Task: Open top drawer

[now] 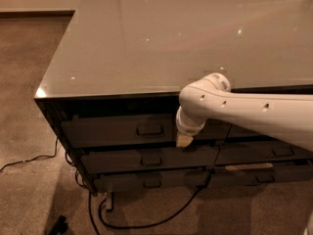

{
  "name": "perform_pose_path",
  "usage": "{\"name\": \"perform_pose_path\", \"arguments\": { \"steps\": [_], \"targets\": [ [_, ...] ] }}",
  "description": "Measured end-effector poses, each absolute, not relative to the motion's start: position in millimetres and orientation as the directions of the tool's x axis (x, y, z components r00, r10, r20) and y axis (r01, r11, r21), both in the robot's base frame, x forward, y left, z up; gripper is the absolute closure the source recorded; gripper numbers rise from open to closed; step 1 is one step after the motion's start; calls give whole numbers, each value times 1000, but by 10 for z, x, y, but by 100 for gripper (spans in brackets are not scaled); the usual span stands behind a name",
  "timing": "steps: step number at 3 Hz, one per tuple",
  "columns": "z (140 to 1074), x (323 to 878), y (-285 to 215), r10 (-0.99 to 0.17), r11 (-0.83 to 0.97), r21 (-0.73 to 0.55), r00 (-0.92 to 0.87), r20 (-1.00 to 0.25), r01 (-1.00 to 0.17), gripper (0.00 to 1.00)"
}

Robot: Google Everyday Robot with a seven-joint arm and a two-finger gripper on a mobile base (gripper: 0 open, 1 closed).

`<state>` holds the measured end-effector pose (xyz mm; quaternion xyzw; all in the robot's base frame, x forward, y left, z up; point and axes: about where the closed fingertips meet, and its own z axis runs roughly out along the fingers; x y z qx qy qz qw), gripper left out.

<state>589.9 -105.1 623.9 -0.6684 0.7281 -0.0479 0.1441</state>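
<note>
Your gripper (184, 140) hangs at the lower right corner of the top drawer (107, 131), past its handle (150, 130), just under the tabletop (146, 43); can't tell its grip state.

arm (254, 112) reaching in from the right, gripper (184, 140) before the top drawer (112, 132), right of its handle (150, 130), 2 lower drawers (122, 160) beneath, cable (146, 224) on floor (29, 199) in front

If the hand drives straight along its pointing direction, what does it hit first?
The hand hangs tip-down by the top drawer's lower right corner. Going straight down it probably meets the second drawer front first; if it sits further out, the cable on the carpet. Depth unclear.
</note>
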Motion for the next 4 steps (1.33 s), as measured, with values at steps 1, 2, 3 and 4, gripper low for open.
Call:
{"name": "perform_pose_path", "arguments": {
  "steps": [1, 2, 3, 4],
  "targets": [
    [6251, 5868, -1106, -987, 109, -256, -75, -139, -960, 65],
    [6307, 5871, -1105, -987, 109, -256, -75, -139, -960, 88],
    [6338, 5870, -1105, -987, 109, -256, -75, -139, -960, 100],
    [6350, 5694, -1223, -983, 139, -243, -103, -154, -960, 100]
  ]
}}
